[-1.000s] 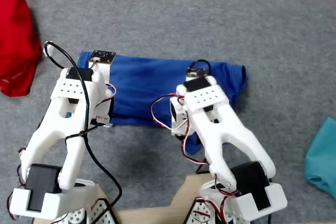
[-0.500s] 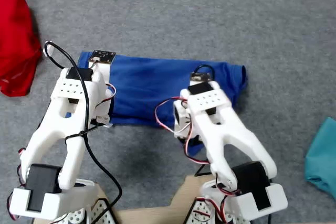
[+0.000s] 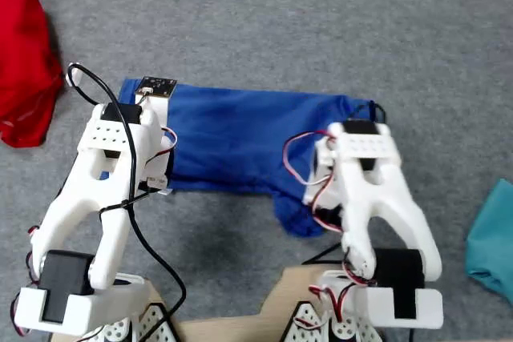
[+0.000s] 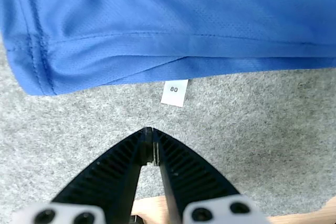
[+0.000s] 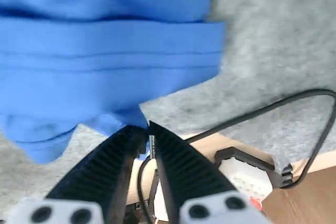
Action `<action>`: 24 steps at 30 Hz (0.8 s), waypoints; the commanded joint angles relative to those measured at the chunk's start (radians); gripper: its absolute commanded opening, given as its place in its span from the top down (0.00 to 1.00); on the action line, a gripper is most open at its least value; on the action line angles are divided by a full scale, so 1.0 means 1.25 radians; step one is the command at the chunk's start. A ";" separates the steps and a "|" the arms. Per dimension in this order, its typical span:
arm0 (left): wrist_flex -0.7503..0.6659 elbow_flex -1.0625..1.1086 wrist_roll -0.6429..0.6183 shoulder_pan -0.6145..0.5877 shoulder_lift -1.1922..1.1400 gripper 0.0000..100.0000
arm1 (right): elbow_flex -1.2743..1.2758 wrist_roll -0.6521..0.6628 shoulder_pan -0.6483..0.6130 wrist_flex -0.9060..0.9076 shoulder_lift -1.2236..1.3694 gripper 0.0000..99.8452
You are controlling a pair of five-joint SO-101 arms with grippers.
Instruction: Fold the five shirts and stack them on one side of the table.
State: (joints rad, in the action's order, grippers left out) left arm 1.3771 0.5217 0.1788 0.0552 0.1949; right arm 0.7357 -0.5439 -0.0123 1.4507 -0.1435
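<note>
The blue shirt (image 3: 232, 138) lies mid-tabletop as a long band running from 9 to 3 o'clock, already doubled lengthwise, with a loose flap of cloth sagging off its near edge toward 5 o'clock. The step in hand looks like tidying that flap before the crosswise fold. The right tool (image 5: 147, 127) is clenched with its tips at the flap, apparently pinching a bit of the cloth, though the tips hide the contact. To do this well, it should draw the flap out toward 4 o'clock and lay it flat on the table, low and slow so that the layers beneath do not drag. The left tool (image 4: 148, 132) is clenched on nothing, just short of the hem at the 9 o'clock end, beside the white size tag (image 4: 174, 93). It could press that end down as an anchor.

The fabric is a thin, fine-meshed sports knit with stitched double hems, limp and likely slippery, so folds will want smoothing. The tabletop (image 3: 321, 30) is covered in grey felt-like material, which should grip the cloth. A red shirt (image 3: 24, 62) lies bunched at 10 o'clock and a teal shirt (image 3: 493, 242) at 4 o'clock.
</note>
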 commanded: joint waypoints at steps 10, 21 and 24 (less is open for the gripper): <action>-0.002 0.001 0.001 0.006 0.030 0.98 | -0.001 0.061 0.249 0.017 -0.031 0.99; -0.002 0.000 0.001 0.006 0.030 0.98 | 0.002 0.168 0.327 0.010 -0.031 0.99; -0.002 -0.001 0.001 0.006 0.030 0.98 | -0.002 0.190 0.350 0.009 -0.033 0.98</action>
State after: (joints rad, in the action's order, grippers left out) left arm 1.3771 0.5217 0.1788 0.0552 0.1949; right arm 0.7357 -0.3368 0.3928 1.4584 -0.1435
